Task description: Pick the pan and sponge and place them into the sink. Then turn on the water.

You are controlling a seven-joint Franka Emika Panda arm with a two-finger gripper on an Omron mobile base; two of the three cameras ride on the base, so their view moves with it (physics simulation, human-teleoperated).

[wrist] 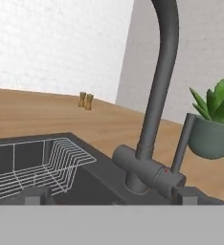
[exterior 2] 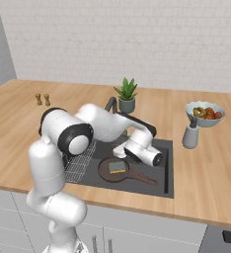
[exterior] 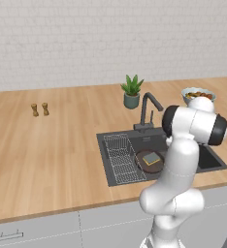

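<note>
White brick backed the wooden worktop (exterior: 47,145). Pan (exterior 2: 118,170) and sponge (exterior 2: 117,166) already lay in the sink (exterior 2: 169,168). Our end effector (wrist: 111,195) stood wide open, empty, facing the faucet (wrist: 157,95); we judged its stiff lever (wrist: 182,141) the grip point.

A wooden counter (exterior: 52,150) carries two shakers (exterior: 40,109), a potted plant (exterior: 131,91) and a fruit bowl (exterior 2: 205,113).

Matt dark sink (exterior: 114,180) in a wood-grain counter (exterior: 47,155), with a thin wire rack (exterior: 122,157)
</note>
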